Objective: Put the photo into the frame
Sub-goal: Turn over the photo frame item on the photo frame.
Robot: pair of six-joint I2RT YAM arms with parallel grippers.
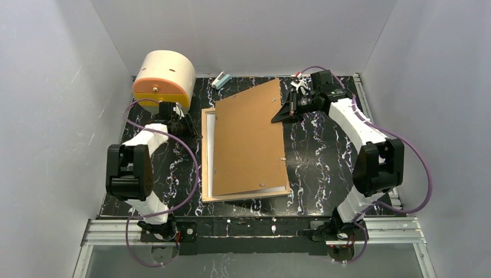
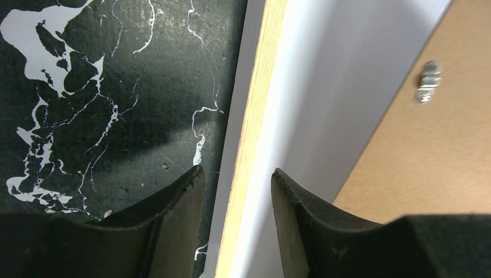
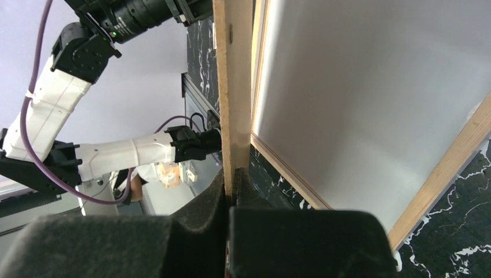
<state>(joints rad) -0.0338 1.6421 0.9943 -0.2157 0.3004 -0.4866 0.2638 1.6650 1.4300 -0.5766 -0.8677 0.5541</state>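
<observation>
The frame [image 1: 205, 156] lies flat on the black marble table, its light wood rim showing at the left and near sides. A white sheet [image 1: 212, 145] lies inside the rim; I cannot tell whether it is the photo. The brown backing board [image 1: 249, 139] rests over it, tilted, with its right edge raised. My right gripper [image 1: 288, 109] is shut on that raised edge [image 3: 231, 87]. My left gripper [image 1: 194, 126] is open, its fingers [image 2: 173, 202] on either side of the frame's left rim [image 2: 255, 116], not touching it. The board [image 2: 417, 150] carries a metal clip [image 2: 428, 82].
A cream and orange drum-shaped object [image 1: 165, 75] stands at the back left, close to my left arm. A small pale blue clip [image 1: 220, 80] lies at the back edge. White walls enclose the table on three sides.
</observation>
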